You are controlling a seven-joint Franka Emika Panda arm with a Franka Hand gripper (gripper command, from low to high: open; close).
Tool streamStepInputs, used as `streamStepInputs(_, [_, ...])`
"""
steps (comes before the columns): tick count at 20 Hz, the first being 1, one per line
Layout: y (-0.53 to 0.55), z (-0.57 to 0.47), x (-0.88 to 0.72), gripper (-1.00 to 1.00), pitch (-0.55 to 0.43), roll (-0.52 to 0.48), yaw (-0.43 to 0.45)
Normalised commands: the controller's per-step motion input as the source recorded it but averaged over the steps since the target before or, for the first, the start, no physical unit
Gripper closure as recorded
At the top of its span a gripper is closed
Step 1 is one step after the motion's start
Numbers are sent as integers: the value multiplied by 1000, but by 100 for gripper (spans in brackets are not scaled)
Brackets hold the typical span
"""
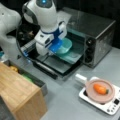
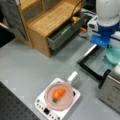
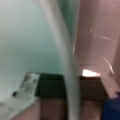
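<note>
Gripper (image 1: pixel 58 46) is straddling the bowl (image 1: pixel 65 46) rim on the oven (image 1: pixel 100 32) door — jaws seemingly clamping it; keep lifting level.

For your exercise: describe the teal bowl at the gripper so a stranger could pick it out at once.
Find the steel toaster oven with its door folded down. On the tray at its mouth sits the teal bowl, right at the blue-tipped gripper. It is the only teal, empty dish; the pink pan holds a carrot.
</note>
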Motion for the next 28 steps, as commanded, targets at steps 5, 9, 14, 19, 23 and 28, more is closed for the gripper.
streamStepInputs(5, [81,-129,-286,-100,-264,101,-96])
streamStepInputs(9, [53,-126,-252,-100,-255,99,-96])
streamStepInputs(14, [22,-106,-220,-100,-236,85,-96])
streamStepInputs(19, [-73,-11,-134,-100,-157,25,-89])
streamStepInputs(23, [-195,107,21,-100,-76,-47,-69])
streamStepInputs(28, [-279,136,284,-100,-1,-116,-49])
